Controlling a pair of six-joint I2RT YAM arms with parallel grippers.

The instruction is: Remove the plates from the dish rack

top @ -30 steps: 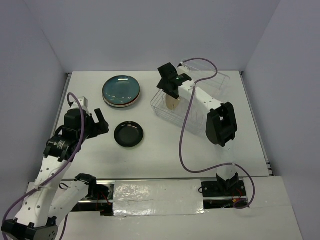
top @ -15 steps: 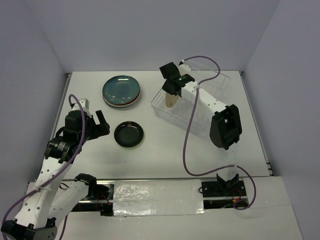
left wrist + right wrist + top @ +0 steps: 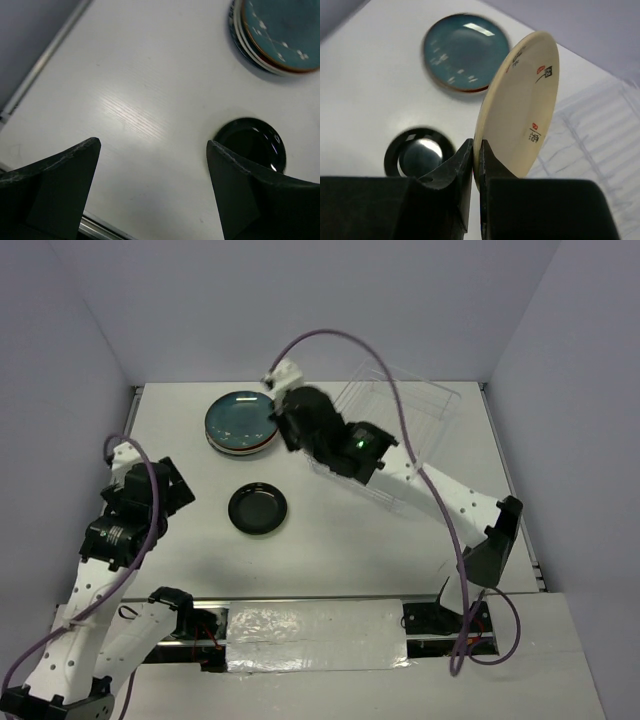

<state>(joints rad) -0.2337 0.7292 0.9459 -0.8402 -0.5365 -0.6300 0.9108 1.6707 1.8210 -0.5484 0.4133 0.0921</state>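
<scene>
**Right gripper (image 3: 476, 150) clamped on cream plate (image 3: 520, 112), just left of rack (image 3: 425, 405).**
The plate stands on edge, gripped at its lower rim, above the table (image 3: 330, 550) beside the teal-topped stack (image 3: 242, 421). A black plate (image 3: 258, 508) lies alone nearer the arms, with bare white surface around it. The left gripper (image 3: 152, 145) is spread wide and holds nothing, over the table's left side. Grey walls bound three edges.
</scene>
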